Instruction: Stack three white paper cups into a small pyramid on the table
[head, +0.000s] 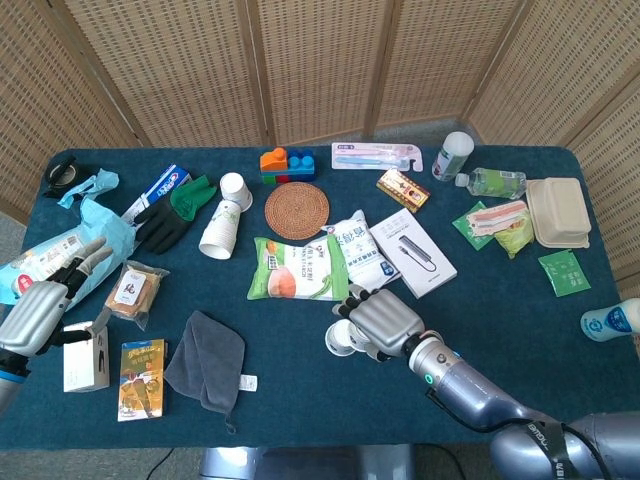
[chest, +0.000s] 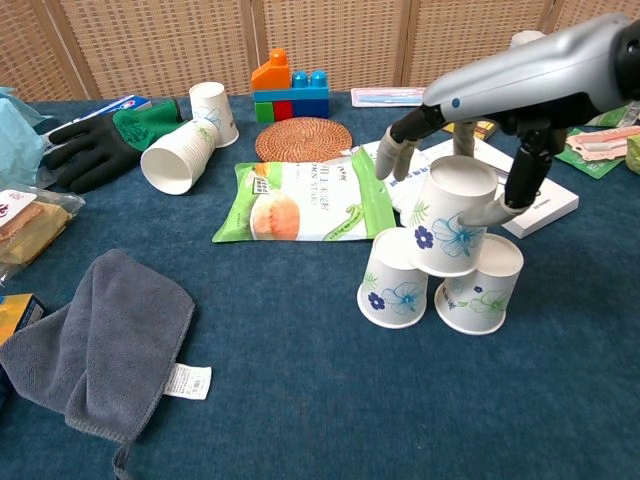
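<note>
Three white paper cups with blue flowers stand upside down as a small pyramid. Two base cups (chest: 393, 283) (chest: 481, 291) sit side by side, and the top cup (chest: 452, 226) rests on both. My right hand (chest: 470, 140) hovers over the top cup with its fingers spread. One finger (chest: 392, 152) is clear of the cup's left side, while another (chest: 492, 211) still lies against its right side. In the head view the right hand (head: 381, 321) hides most of the stack, and only one base cup (head: 340, 342) peeks out. My left hand (head: 36, 305) is empty at the table's left edge.
A green snack bag (chest: 298, 200) lies just left of the stack, with a white booklet (chest: 548, 203) behind it. Two spare cups (chest: 182, 153) (chest: 213, 112) sit far left by a black glove (chest: 95, 145). A grey cloth (chest: 105, 345) lies at the front left.
</note>
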